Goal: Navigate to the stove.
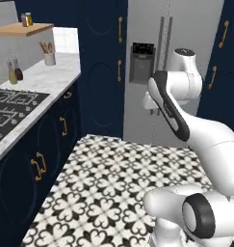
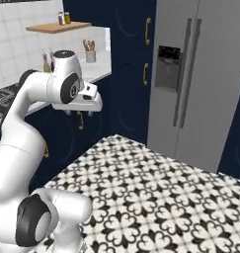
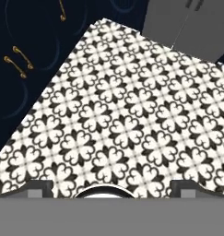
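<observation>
The stove (image 1: 12, 108) sat on the counter (image 1: 51, 79) off to my left, not yet faced, so I judged some driving remained, with the gripper (image 3: 111, 191) spread and empty.

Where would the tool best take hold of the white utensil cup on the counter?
Probably across the bare lower wall of the cup, coming from the open floor side. It stands upright toward the back of the counter, and utensils stick out of its top, so coming from above looks blocked.
</observation>
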